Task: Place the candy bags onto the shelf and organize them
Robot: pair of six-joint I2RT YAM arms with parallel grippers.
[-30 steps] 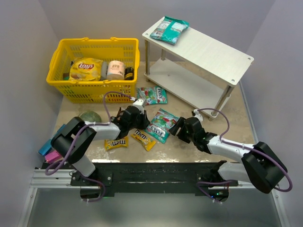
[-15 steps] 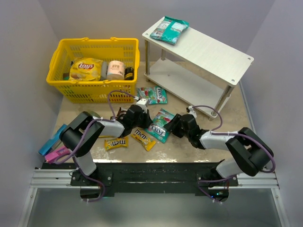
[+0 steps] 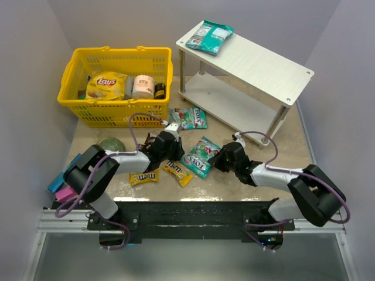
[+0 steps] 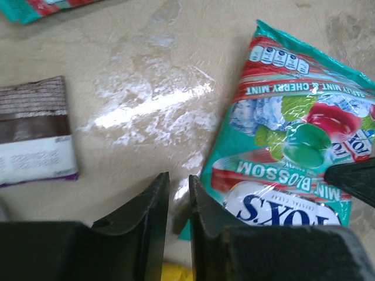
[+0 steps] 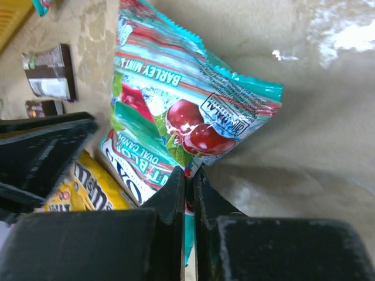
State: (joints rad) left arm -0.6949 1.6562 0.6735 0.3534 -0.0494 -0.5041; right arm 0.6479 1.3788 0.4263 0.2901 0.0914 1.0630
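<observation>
The right hand [image 5: 190, 175] pinches the edge of the Fox's bag [image 5: 164, 111] on the worktop [image 5: 304, 117]. The left hand [image 4: 179, 184], nearly closed and empty, sits beside that bag's corner.

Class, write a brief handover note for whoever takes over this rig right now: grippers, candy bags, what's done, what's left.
The right gripper is shut on the edge of the Fox's bag. The left gripper is nearly shut, empty, beside that bag.
Done: one teal bag on the shelf top board.
Left: Fox's bag, second teal bag by the basket, three yellow packets, two brown packets, all off the shelf.
</observation>
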